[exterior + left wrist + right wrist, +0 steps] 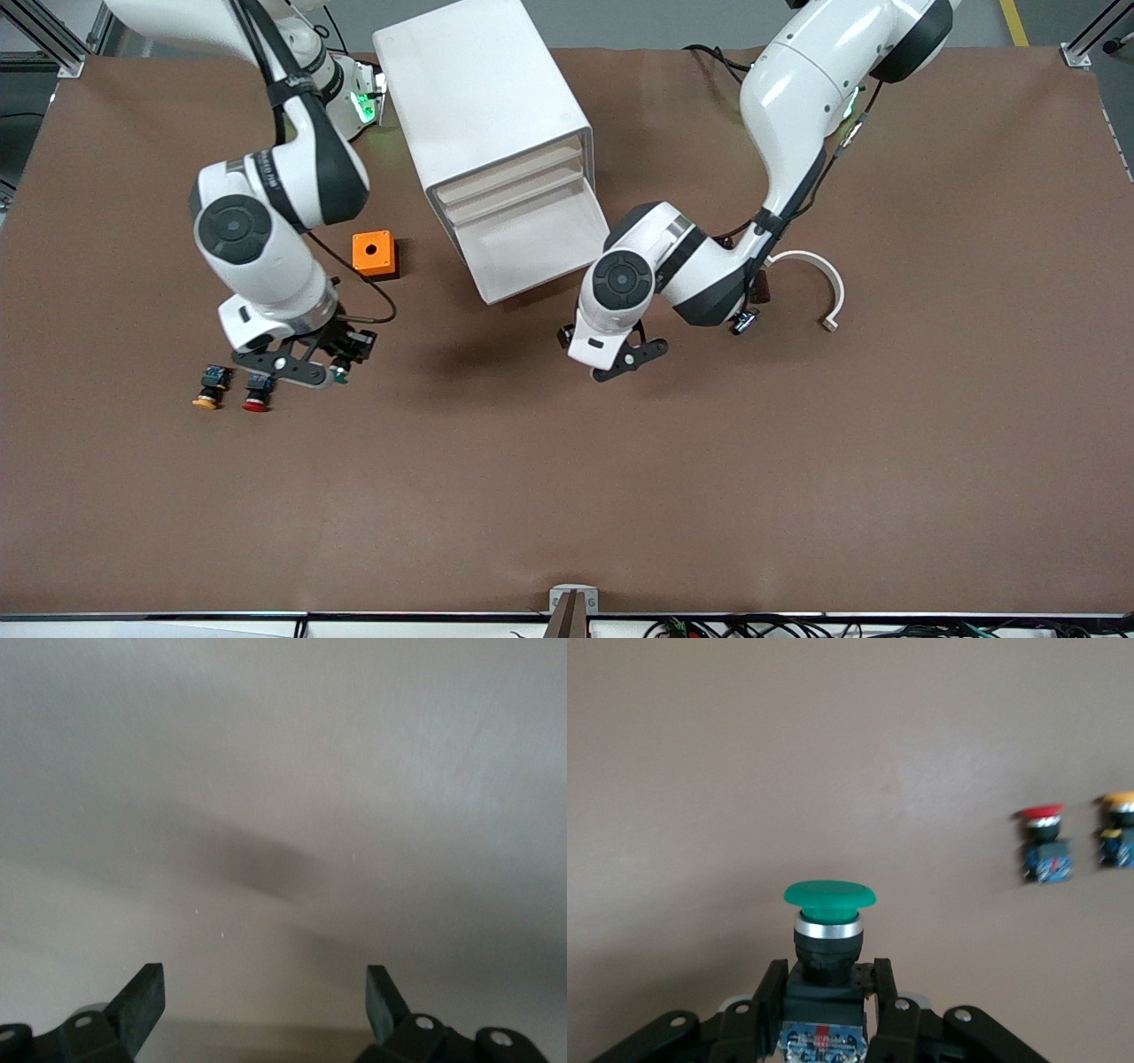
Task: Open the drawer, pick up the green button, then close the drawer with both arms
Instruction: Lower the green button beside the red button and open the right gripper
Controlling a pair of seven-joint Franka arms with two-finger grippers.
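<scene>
The white cabinet (483,97) lies in the middle of the table with the drawer (532,239) pulled out as a shallow open tray; nothing shows in it. My right gripper (330,368) is high over the table, shut on the green-capped button (340,377). In the right wrist view the fingers (766,997) clamp the button's black body under its green cap (830,895). My left gripper (620,359) is open and empty, over the table just nearer the camera than the drawer's front. The left wrist view shows its fingers (142,1001) spread over a plain surface.
A yellow-capped button (208,390) and a red-capped button (257,394) lie on the table beside my right gripper; both show in the right wrist view (1044,850). An orange box (373,252) sits beside the cabinet. A white curved piece (824,265) lies toward the left arm's end.
</scene>
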